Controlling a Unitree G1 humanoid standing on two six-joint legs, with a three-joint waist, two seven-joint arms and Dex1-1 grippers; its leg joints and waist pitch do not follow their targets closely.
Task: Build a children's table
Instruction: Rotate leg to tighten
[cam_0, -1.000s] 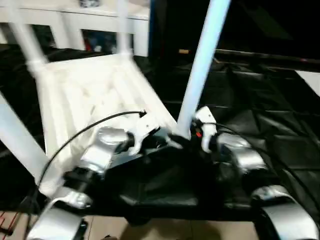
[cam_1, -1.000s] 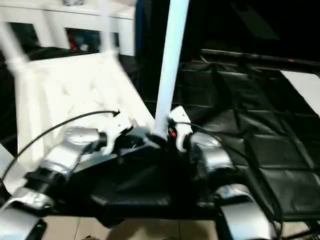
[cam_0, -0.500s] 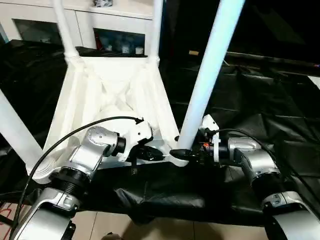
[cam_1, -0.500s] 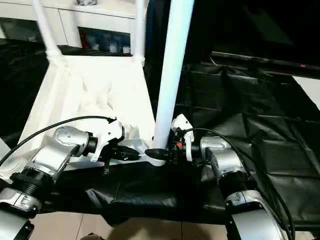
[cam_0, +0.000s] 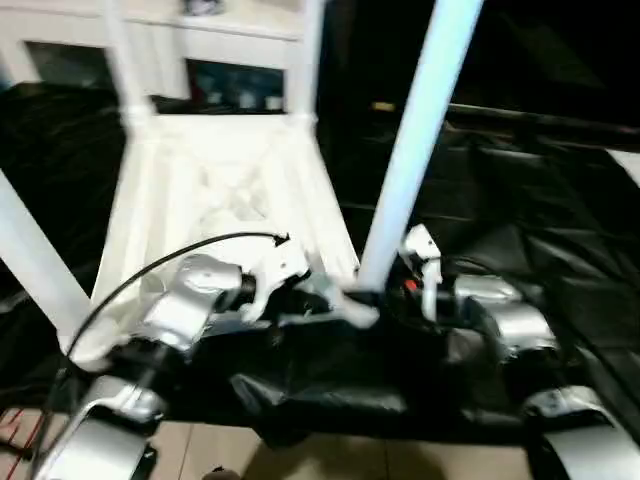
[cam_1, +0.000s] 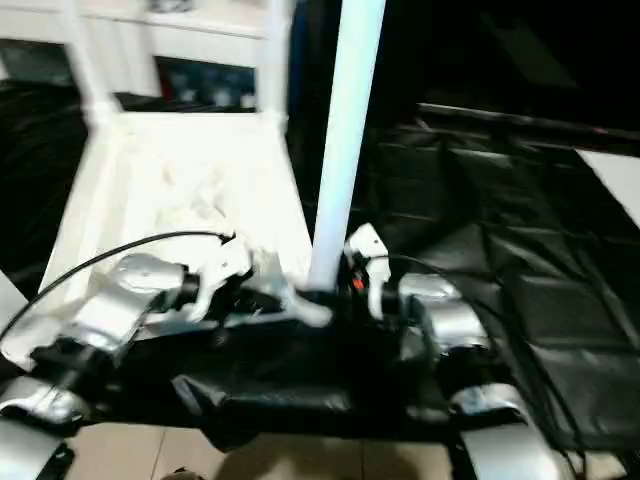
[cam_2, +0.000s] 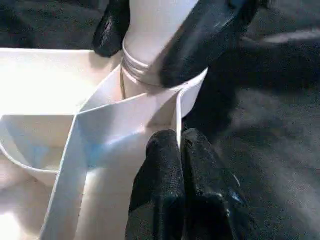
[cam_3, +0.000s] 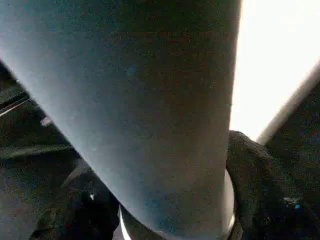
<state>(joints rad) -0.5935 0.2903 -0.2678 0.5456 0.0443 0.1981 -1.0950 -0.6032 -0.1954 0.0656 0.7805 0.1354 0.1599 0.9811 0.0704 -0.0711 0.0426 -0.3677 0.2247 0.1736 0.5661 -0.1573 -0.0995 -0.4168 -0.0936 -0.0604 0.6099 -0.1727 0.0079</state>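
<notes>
- The children's table (cam_0: 215, 190) lies upside down on the black-draped counter (cam_0: 540, 230), ribbed underside up, its long axis running away from the robot toward the white cabinet (cam_0: 230, 40) behind.
- Three legs stand in the far and left sockets; the fourth leg (cam_0: 415, 150) rises nearly upright from the near right corner socket (cam_2: 165, 97), leaning slightly to the right.
- That corner sits just in front of the robot, between both arms, at the counter's near edge; open black cover lies to the right, so there is room on that side.
- The right hand (cam_2: 165, 35) is closest to the leg: its fingers straddle the base just above the socket, closed on it.
- The left hand (cam_2: 180, 175) is pinched tight on a thin rib of the table beside the socket, apparently steadying it.
- The leg's seating is the hinge: its collar still shows above the socket rim.
</notes>
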